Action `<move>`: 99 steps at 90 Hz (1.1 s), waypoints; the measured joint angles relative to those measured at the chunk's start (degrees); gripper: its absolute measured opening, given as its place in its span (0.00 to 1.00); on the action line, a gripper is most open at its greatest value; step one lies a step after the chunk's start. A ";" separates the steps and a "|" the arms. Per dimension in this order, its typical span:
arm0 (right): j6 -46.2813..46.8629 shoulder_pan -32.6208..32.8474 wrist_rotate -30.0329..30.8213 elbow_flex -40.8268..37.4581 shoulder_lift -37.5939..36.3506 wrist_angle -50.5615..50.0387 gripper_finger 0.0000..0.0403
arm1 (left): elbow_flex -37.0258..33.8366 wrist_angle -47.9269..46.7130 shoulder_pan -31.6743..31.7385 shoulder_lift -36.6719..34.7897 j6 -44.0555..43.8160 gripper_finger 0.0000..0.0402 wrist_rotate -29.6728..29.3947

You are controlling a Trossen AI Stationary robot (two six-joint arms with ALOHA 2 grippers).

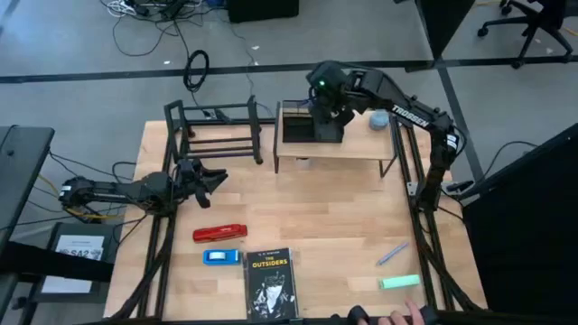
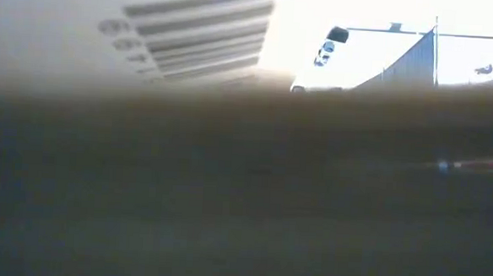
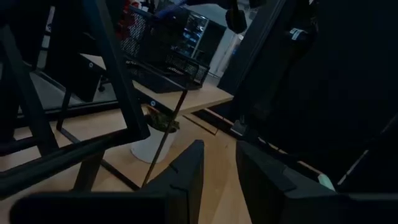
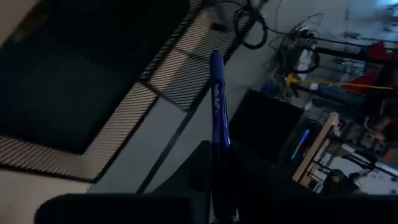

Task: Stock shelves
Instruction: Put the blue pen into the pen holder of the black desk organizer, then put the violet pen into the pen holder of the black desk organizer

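The black tube-frame rack point(image 1: 217, 131) stands at the far left of the table. To its right is the wood plank shelf point(image 1: 348, 144), with a black mesh tray point(image 1: 302, 128) on its left end. My right gripper point(image 1: 322, 106) hovers over that tray, shut on a blue pen point(image 4: 216, 106). The pen's free end juts past the fingertips over the tray's mesh rim point(image 4: 180, 74). My left gripper point(image 1: 206, 176) waits open and empty, low above the table just in front of the rack point(image 3: 74, 112). My right gripper pinches the pen's rear part point(image 4: 219, 146) between its two fingers. The pen lies along the fingers and sticks out past their tips. The fingers come from above, slanting down toward the tray. The pen is lifted clear of the tray and shelf.
A grey-blue round thing point(image 1: 379, 119) lies on the wood shelf, and a small white plant pot point(image 3: 152, 140) stands under it. Near the front edge lie a red tool point(image 1: 219, 234), a blue item point(image 1: 221, 257), a book point(image 1: 271, 283), a pen point(image 1: 393, 253) and a green bar point(image 1: 399, 283). A person's hand point(image 1: 406, 316) reaches in.
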 joint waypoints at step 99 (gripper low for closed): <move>29.35 2.36 8.57 -0.02 -5.43 5.36 0.43 | 0.00 -0.05 0.02 -0.02 -1.03 0.19 0.02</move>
